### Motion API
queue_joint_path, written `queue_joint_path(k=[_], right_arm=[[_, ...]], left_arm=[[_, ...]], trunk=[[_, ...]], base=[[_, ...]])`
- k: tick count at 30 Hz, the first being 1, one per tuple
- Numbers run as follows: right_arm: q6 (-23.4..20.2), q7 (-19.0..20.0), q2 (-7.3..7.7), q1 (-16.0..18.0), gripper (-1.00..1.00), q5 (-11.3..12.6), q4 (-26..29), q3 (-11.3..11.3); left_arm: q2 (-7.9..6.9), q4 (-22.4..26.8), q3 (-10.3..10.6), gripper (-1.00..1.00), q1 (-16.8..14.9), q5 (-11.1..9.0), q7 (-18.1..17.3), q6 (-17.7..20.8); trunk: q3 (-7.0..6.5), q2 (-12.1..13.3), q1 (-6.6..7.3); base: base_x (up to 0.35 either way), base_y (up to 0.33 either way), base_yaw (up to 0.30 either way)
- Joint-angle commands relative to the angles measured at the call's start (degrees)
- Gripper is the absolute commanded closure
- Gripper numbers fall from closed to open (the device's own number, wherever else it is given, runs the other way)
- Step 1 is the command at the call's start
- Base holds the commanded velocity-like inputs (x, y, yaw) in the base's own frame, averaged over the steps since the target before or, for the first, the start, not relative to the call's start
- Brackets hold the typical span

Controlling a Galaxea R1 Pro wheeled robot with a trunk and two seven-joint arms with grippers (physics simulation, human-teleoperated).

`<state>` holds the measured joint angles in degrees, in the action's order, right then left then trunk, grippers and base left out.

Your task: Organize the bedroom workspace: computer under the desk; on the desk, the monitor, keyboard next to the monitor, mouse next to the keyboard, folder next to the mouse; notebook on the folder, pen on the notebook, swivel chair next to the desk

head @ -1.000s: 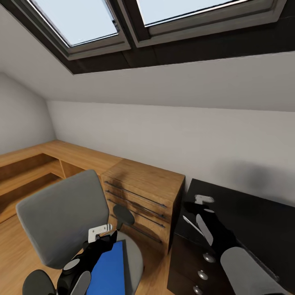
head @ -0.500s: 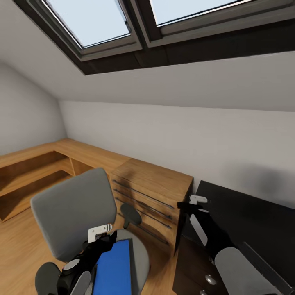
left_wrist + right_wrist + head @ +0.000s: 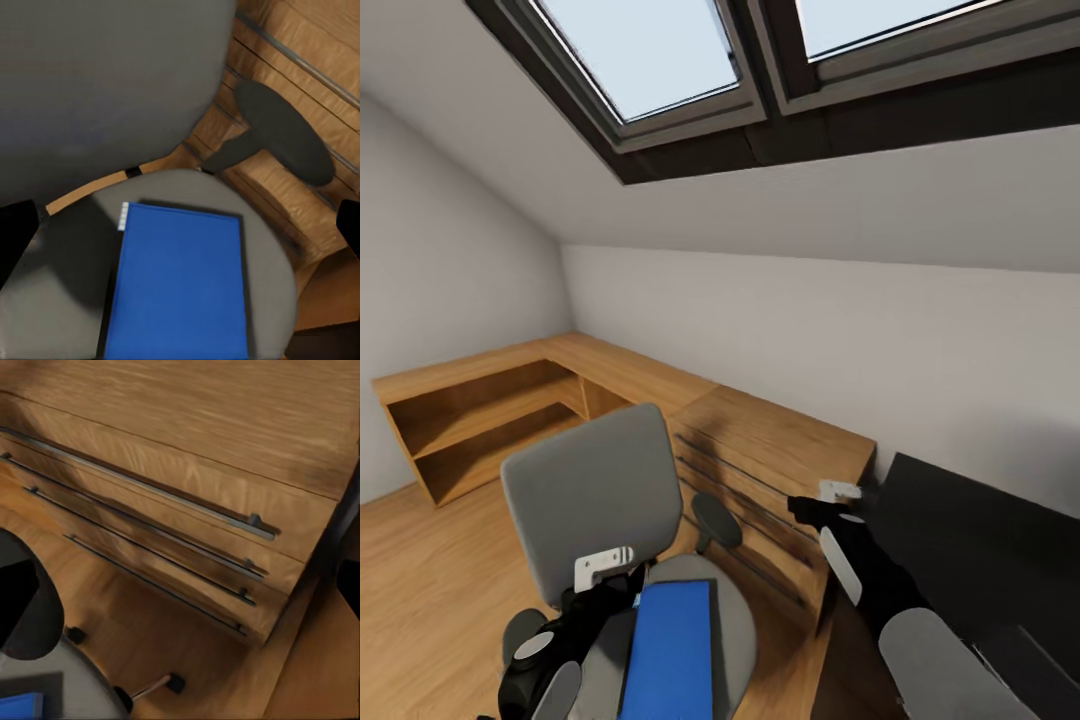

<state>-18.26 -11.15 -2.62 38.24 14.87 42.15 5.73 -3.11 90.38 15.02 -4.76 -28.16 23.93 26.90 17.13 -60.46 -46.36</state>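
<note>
Since a second ago the head camera has swung leftward, so the swivel chair [image 3: 595,500], the wooden drawer cabinet [image 3: 770,470] and the black worktop [image 3: 970,540] all sit further right in the head view; more of the corner shelving [image 3: 480,415] and floor [image 3: 430,590] shows now. Both arms keep much the same place in the picture.

Below and just ahead of the left gripper [image 3: 622,578] lies the folder [image 3: 670,650], flat on the grey seat, its far short edge towards the chair back. In the left wrist view the folder [image 3: 178,285] rests squarely on the seat with the black armrest [image 3: 281,139] beyond it on the cabinet side. That gripper's dark fingertips [image 3: 16,232] stand wide apart at the two edges of this picture, released, hovering over the seat and touching nothing.

Off to the other side, the right gripper [image 3: 815,508] hangs between the cabinet and the worktop edge, well apart from the folder. Its camera looks onto the cabinet's drawer fronts [image 3: 172,525]; its fingers also stand spread, grasping nothing.
</note>
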Motion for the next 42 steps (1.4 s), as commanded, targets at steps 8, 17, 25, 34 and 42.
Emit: queue_joint_path(k=[8,17,25,34,42], right_arm=[[-0.26,-0.4,-0.02,-0.12,-1.0,0.6,0.04,0.31],[-0.41,-0.28,0.09,-0.26,-1.0,0.56,-0.02,0.74],[-0.51,-0.29,-0.07,-0.27,-1.0,0.69,0.2,1.1],[-0.37,-0.34,-0.81,-0.27,-1.0,0.69,0.3,1.02],[-0.29,-0.36,-0.81,-0.27,-1.0,0.69,0.22,1.03]], left_arm=[[-0.14,0.02,-0.15,-1.0,-0.07,-0.6,0.59,0.09],[-0.15,-0.02,-0.16,-1.0,-0.07,-0.61,0.59,0.09],[-0.15,-0.02,-0.16,-1.0,-0.07,-0.61,0.59,0.09],[-0.15,-0.03,-0.16,-1.0,-0.07,-0.58,0.54,-0.08],[-0.15,-0.03,-0.16,-1.0,-0.07,-0.58,0.55,-0.09]], trunk=[[0.07,-0.05,-0.01],[0.07,-0.05,-0.01],[0.07,-0.05,-0.01],[0.07,-0.05,-0.01],[0.11,-0.05,-0.01]], base=[[0.0,0.0,0.159],[0.0,0.0,0.015],[0.0,0.0,0.001],[-0.021,0.0,0.006],[-0.287,0.0,0.186]])
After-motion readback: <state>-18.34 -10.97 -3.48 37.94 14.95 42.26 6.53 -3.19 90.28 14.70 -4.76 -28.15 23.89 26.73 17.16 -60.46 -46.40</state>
